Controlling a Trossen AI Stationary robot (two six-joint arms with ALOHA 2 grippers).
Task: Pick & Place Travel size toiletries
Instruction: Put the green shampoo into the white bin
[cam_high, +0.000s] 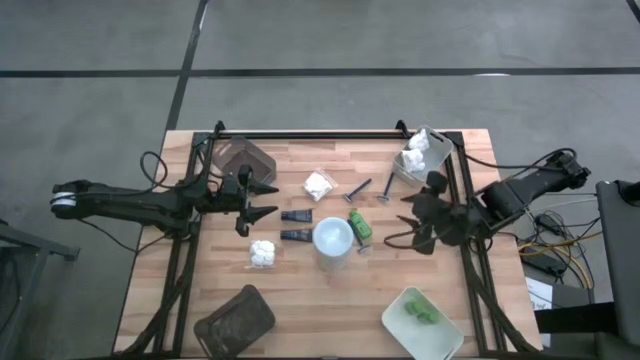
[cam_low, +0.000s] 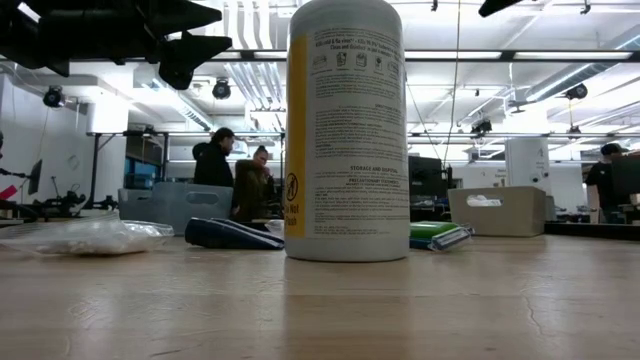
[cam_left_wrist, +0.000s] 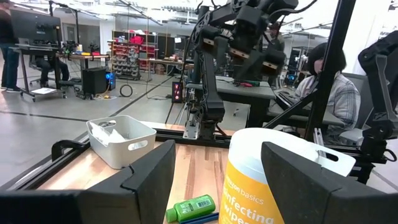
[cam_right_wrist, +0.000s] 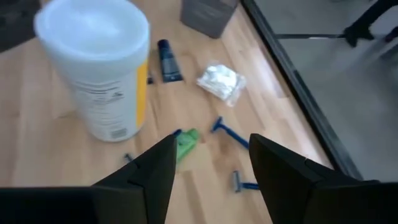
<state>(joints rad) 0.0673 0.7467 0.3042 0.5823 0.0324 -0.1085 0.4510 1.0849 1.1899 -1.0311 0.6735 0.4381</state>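
The yellow white-capped bottle stands upright on its base mid-table, large in the low view. Left of it lie two short dark tubes and a white packet. A second packet, two razors and a green piece lie flat toward the far side. My left gripper is open, held above the table left of the tubes, its fingers framing the bottle from a distance. My right gripper is open, hovering right of the green piece.
Dark brown trays sit at the far left and near left. A pale tray at the far right holds white packets; another near the right front holds green pieces. Black frame rails run along the table's sides. People show beyond the table.
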